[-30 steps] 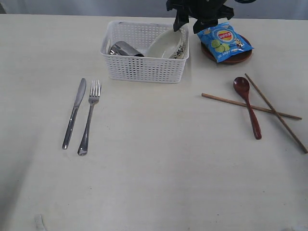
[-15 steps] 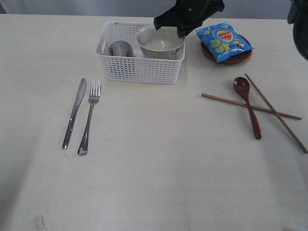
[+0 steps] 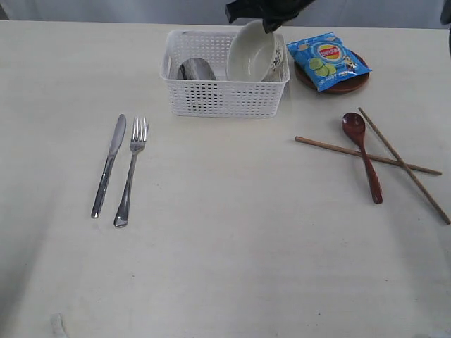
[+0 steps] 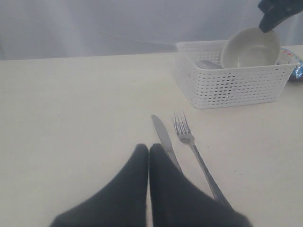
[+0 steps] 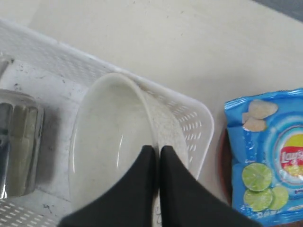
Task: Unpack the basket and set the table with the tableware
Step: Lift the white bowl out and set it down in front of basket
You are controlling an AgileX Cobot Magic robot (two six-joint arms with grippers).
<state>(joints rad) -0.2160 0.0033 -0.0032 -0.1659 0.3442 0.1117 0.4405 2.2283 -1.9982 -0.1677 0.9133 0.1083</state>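
Right end effector (image 5: 157, 150) pinches tilted bowl (image 5: 106, 137) rim

A white basket (image 3: 225, 98) on the table (image 3: 232, 246) holds a steel cup (image 3: 196, 69) and a white bowl (image 3: 250, 56) tipped on edge. A knife (image 3: 109, 164) and fork (image 3: 131, 172) lie side by side at left; a red spoon (image 3: 363, 155), crossed chopsticks (image 3: 331, 146) and a brown plate (image 3: 345, 87) at right.

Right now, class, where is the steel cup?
In the exterior view the cup sits inside the basket, in its left half, right beside the tilted bowl, at the far middle of the table.
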